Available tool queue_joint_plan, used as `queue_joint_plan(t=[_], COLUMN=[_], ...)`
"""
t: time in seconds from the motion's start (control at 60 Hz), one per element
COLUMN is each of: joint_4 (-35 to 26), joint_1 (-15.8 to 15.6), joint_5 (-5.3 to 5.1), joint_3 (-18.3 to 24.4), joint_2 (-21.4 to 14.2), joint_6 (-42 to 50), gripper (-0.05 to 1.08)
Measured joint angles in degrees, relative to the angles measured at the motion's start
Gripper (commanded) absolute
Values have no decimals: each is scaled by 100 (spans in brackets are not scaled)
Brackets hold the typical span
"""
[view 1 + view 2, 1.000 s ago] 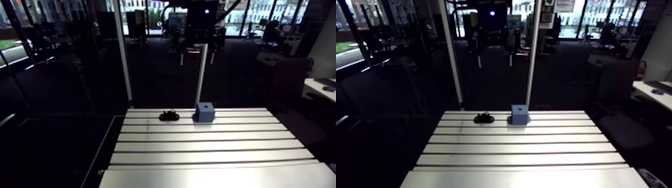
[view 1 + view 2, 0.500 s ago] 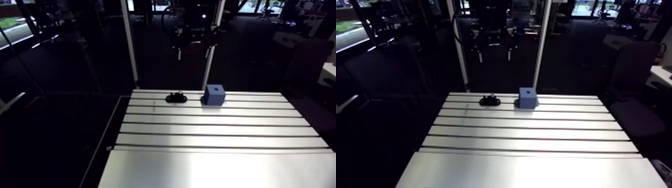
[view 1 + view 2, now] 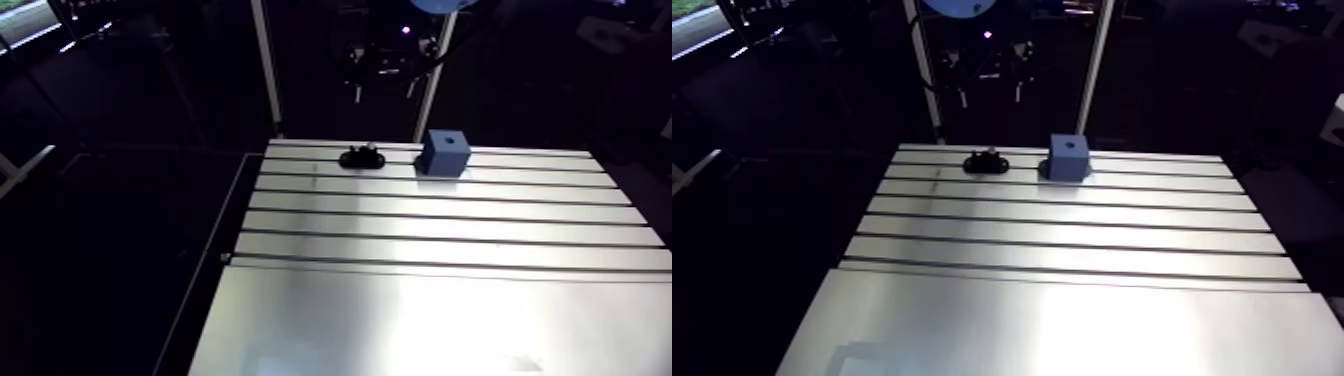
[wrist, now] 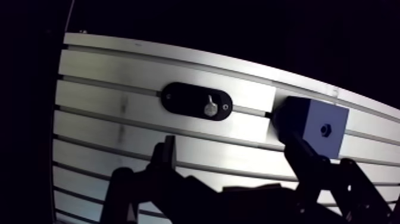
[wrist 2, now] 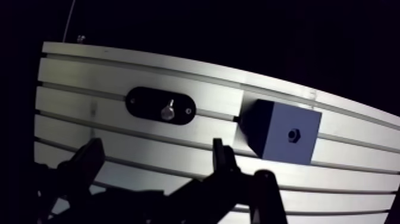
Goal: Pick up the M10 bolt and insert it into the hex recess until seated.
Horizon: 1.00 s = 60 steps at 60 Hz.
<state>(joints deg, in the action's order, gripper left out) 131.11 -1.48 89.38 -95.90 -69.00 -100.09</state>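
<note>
Slotted aluminium table [image 4: 119,125] lies under and ahead of the gripper [image 4: 232,143]. On it, well ahead of the fingers, sit two fixtures side by side but apart. The blue block [image 5: 280,132] lies ahead of one finger. The black oval holder [image 4: 196,101] lies ahead of the gap between the fingers. The M10 bolt [image 4: 209,107] stands up out of the holder's middle. The hex recess [image 5: 293,134] shows as a small dark socket in the block's upper face.

Step in hand, as we judge it: approach for the pick, with nothing grasped yet.

To do it well, we should:
- carry the gap forward until it is centred over the bolt;
- descend straight along the bolt's axis;
- keep the fingertips clear of the holder's rim;
- close on the bolt squarely, so it lifts out without tilting.

A crooked grip here would likely spoil alignment at the recess.

End effector: released, fingers spread wide. They hold nothing and touch nothing, and hang above the table short of both fixtures.
</note>
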Motion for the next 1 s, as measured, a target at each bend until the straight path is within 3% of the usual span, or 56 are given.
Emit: queue_joint_plan(t=[0.167, 0.233, 0.467, 1.0], joint_4=[181, 247, 447, 728], joint_1=[-22, -36, -76, -89], joint_5=[-11, -4, 13, 49], joint_3=[-13, -19, -75, -144], joint_2=[192, 263, 439, 692], joint_6=[59, 98, 174, 198], gripper=[10, 19, 32, 41])
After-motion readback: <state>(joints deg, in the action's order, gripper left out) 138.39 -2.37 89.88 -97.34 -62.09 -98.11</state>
